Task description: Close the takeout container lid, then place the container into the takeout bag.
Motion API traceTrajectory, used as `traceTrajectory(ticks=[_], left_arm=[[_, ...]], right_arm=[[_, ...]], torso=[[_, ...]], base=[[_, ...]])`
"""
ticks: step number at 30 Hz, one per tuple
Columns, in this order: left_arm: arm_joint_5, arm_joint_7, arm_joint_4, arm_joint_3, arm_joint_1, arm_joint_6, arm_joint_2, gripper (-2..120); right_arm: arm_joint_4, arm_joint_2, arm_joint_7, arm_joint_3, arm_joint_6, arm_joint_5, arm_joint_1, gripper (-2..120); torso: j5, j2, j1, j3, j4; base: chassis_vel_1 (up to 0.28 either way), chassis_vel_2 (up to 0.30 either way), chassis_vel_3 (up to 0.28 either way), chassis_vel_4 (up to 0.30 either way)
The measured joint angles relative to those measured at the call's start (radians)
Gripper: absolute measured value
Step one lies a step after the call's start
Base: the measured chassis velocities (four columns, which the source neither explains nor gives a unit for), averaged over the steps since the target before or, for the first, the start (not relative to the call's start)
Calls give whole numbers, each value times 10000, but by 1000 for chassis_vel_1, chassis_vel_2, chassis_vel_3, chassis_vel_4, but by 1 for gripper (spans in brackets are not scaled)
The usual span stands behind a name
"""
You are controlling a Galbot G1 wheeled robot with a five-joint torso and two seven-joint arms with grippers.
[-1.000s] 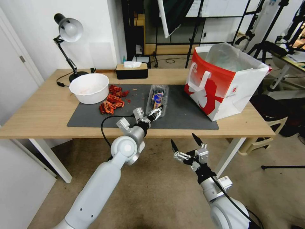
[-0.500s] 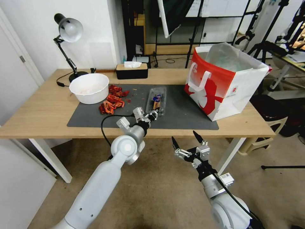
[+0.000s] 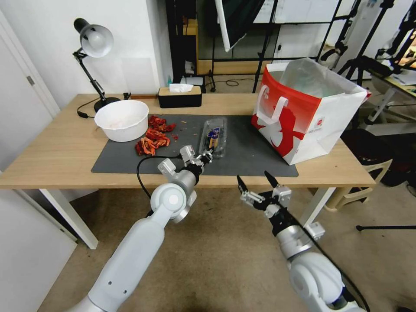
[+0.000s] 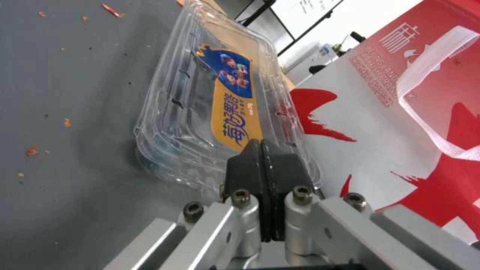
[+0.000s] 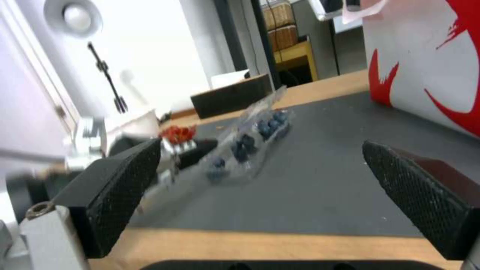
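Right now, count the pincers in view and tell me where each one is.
2. The left pincer is shut at the near end of the takeout container on the grey mat. The right pincer is open, hanging in front of the table's near edge.

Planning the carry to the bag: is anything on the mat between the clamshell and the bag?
Nothing visible. The takeout container lies on bare dark mat, and the takeout bag stands open beside it. Left gripper, shut, is at the container's near end; right gripper hangs open in front of the table edge.
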Motion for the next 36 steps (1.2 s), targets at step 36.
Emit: traceTrajectory(ticks=[36], left_arm=[[-45, 34, 24, -33, 103, -131, 21, 0]], right_arm=[[-3531, 997, 5001, -905, -4842, 7260, 6540, 100]], torso=[[0, 1, 1, 0, 1]], base=[[0, 0, 0, 0]])
